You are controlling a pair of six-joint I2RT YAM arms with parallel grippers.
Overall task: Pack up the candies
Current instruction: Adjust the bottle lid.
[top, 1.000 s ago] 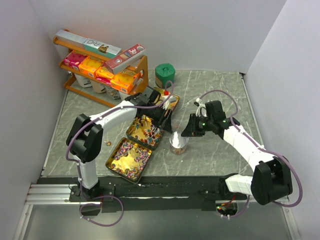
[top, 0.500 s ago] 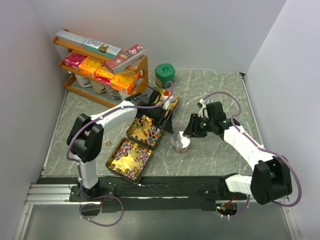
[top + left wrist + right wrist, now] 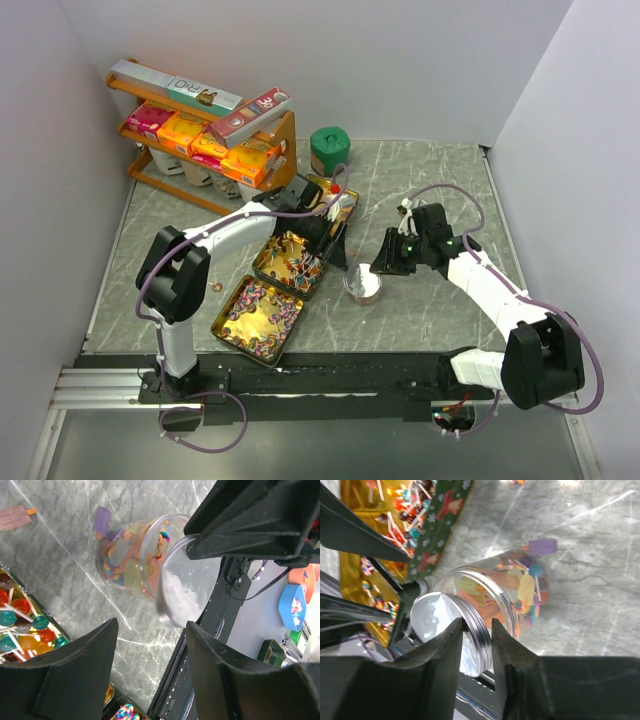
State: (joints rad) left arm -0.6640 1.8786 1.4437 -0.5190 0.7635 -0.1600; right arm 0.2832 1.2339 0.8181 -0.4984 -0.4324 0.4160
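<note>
Candies (image 3: 122,565) of mixed colours, some on thin sticks, fill a clear plastic jar (image 3: 145,545) that stands on the grey marble-patterned table (image 3: 430,180) between the two arms. More of them lie in open gold tins to the jar's left. The nearest rectangular gold tin (image 3: 222,318) holds pink, purple and white swirled ones, and the gold tin beside it (image 3: 264,256) holds red, blue and yellow ones. A round silver metal lid (image 3: 437,622) sits tilted over the jar's mouth, one side raised. The right gripper (image 3: 477,624) reaches in from the jar's right, and its two black fingers (image 3: 447,650) are pinched close on the lid's threaded rim. The left gripper (image 3: 150,635) hangs just beside the jar, over the edge of the red-and-blue tin. Its fingers stand well apart with nothing between them, and they touch neither jar nor lid. A purple lolly (image 3: 101,520) and a pink one (image 3: 15,516) lie loose on the table near the jar.
</note>
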